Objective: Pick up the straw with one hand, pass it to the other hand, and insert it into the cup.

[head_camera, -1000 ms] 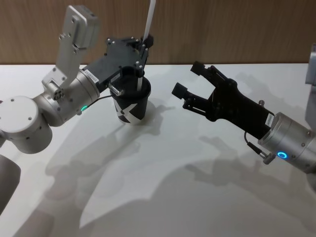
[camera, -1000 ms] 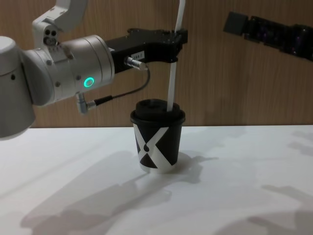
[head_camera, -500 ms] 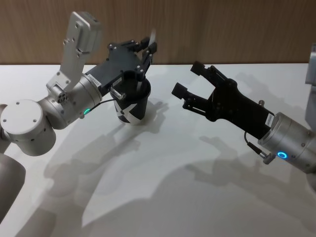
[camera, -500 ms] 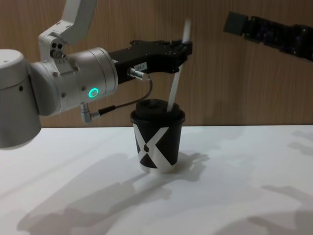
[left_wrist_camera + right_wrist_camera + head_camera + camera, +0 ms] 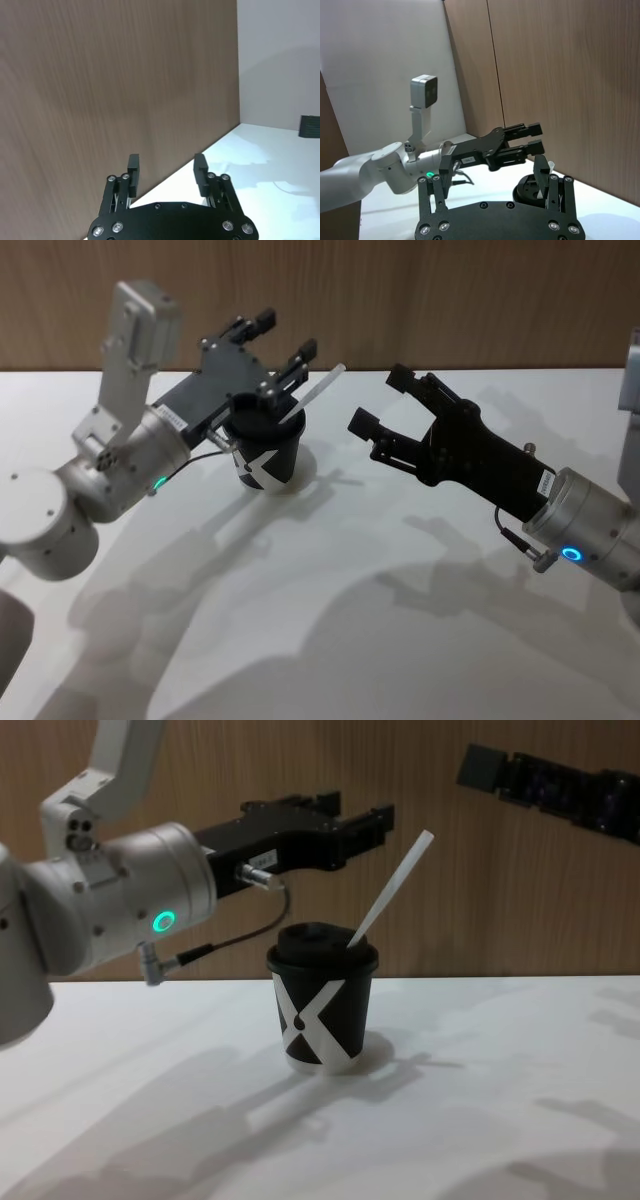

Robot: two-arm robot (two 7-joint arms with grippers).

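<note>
Straw (image 5: 392, 887) is sitting in the cup (image 5: 322, 1010), its lower end poking through the black domed lid and its upper end leaning away to the cup's right at a slant. The cup is standing upright on the white table (image 5: 480, 1100), its white X mark facing the chest camera.

The left gripper (image 5: 277, 340), the one on the silver wrist with the green glowing ring, is hanging just above and behind the cup. Its fingers are spread apart with nothing between them, and in the chest view they are sitting above the lid, to the left of the straw's tilted top end, not touching the straw. A black cable (image 5: 225, 943) is looping from that wrist toward the cup's left side.

The right gripper (image 5: 383, 402) is hovering well to the right of the cup, above the table, pointing toward the cup. Its fingers are also standing wide apart and empty. From the right wrist camera, the cup's lid (image 5: 530, 187) is showing between its fingers and the straw's tip just outside the right-hand one, farther off.
</note>
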